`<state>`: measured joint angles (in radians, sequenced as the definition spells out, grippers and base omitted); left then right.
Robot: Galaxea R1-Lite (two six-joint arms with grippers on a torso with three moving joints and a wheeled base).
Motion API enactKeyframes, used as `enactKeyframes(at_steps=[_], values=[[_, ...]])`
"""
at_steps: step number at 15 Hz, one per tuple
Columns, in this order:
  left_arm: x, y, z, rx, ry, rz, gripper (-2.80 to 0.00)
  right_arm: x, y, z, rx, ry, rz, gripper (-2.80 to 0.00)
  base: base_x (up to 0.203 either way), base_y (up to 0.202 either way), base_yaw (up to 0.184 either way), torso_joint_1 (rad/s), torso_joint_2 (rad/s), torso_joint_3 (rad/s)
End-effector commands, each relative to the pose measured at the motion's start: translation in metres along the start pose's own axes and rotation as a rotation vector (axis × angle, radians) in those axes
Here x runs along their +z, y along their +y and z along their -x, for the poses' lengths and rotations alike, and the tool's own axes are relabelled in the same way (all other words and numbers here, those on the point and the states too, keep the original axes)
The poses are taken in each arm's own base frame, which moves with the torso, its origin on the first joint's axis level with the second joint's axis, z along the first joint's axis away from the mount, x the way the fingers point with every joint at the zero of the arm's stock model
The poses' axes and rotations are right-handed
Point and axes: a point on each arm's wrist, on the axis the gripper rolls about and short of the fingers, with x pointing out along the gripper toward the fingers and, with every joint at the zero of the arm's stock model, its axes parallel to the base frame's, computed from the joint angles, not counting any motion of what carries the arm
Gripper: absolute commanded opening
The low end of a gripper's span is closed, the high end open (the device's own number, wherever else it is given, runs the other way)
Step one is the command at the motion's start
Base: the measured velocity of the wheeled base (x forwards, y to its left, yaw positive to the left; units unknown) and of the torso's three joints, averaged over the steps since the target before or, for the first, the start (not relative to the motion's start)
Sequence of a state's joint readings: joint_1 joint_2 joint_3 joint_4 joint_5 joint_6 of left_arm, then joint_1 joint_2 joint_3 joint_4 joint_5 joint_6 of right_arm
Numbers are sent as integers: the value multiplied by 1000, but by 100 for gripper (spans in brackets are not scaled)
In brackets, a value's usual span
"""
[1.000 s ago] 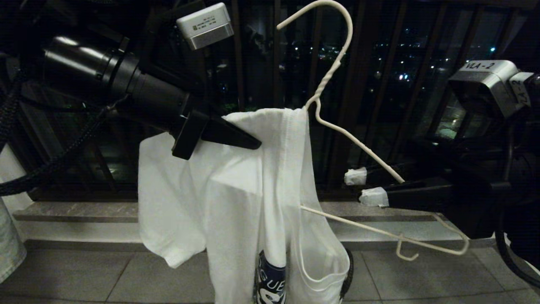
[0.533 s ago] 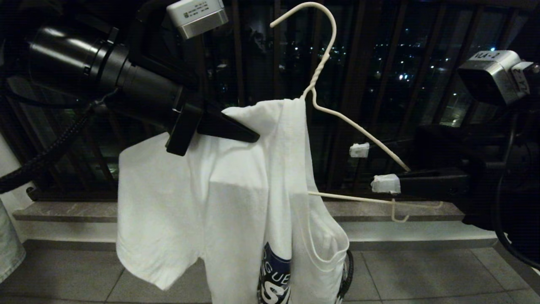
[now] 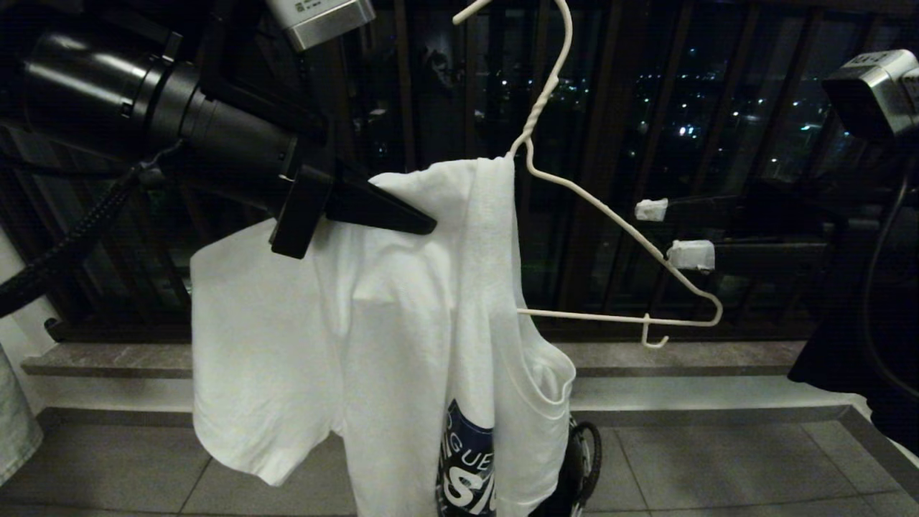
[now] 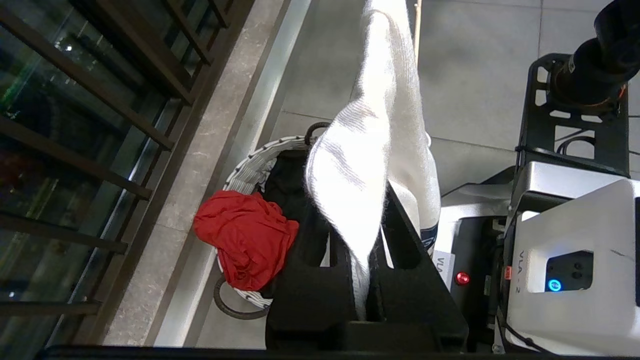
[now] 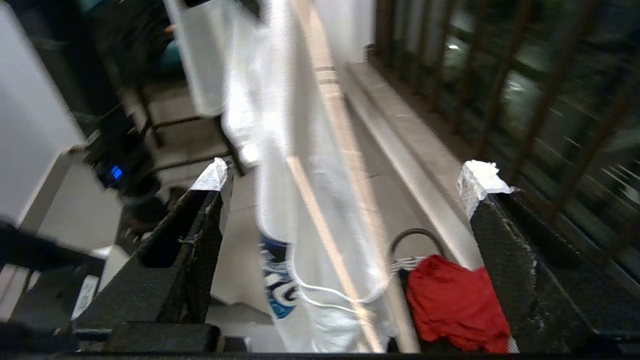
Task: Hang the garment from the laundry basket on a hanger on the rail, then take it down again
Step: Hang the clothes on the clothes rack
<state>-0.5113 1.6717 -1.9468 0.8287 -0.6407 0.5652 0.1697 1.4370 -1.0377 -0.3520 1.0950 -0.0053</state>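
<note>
In the head view the white garment hangs bunched over one shoulder of the off-white wire hanger, its blue print low down. My left gripper is shut on the garment's top fold, and the left wrist view shows the cloth pinched between the black fingers. My right gripper stands open beside the hanger's bare arm, its white-taped fingertips apart. In its wrist view the right gripper holds nothing. The laundry basket stands below. The rail is out of view.
A red cloth lies over the basket's rim, also visible from the right wrist as a red cloth. Dark balcony bars and a stone ledge run behind. A pale denim garment hangs at the far left. The robot's base is near.
My right gripper has opened, let go of the hanger's arm and drawn up and to the right. The hanger has swung so its lower bar lies level. The left gripper still holds the garment.
</note>
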Motion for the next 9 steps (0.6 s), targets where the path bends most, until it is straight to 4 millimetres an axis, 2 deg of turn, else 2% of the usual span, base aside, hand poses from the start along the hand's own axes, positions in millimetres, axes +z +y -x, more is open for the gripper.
enactKeyframes(at_steps=[1,2,4,5,9], values=[[1,-2,3,0,-6,4,-280,8,-5,8,-51,-15,-15,0,0,0,0,0,0,0],[1,-1,3,2,-8,11,-280,15,-5,14,-99,-31,-30,0,0,0,0,0,0,0],[2,0,2,3,-19,32,-280,35,16,32,-179,-74,-49,0,0,0,0,0,0,0],[3,1,2,8,-28,43,-280,45,34,42,-204,-90,-85,-280,0,0,0,0,0,0],[4,6,-2,17,-52,87,-280,43,89,67,-331,8,-363,-280,0,0,0,0,0,0]])
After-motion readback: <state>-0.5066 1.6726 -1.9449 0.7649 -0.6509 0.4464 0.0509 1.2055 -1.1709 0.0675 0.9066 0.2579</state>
